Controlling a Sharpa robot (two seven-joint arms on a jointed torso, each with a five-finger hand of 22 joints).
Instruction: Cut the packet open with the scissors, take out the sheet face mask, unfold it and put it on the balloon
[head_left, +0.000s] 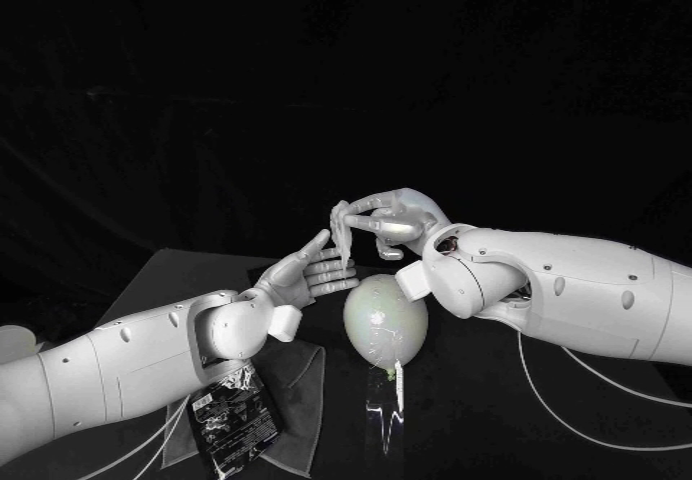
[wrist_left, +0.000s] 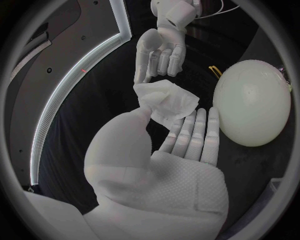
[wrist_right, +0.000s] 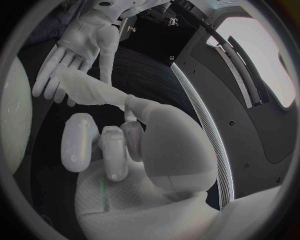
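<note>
Above the balloon (head_left: 387, 320), the right robot hand (head_left: 397, 222) pinches the sheet face mask (head_left: 340, 232), left robot hand (head_left: 307, 275) spread alongside.

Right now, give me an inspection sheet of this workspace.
Surface: black table with a dark cloth on it.
Job's things: folded mask held up near the balloon; packet lying on the cloth.
Clutter: nothing seen.
Hands: right hand pinches the mask; left hand spread beside it, holding nothing.
Cables: white cables under the right arm.
Surroundings: dark backdrop.
</note>
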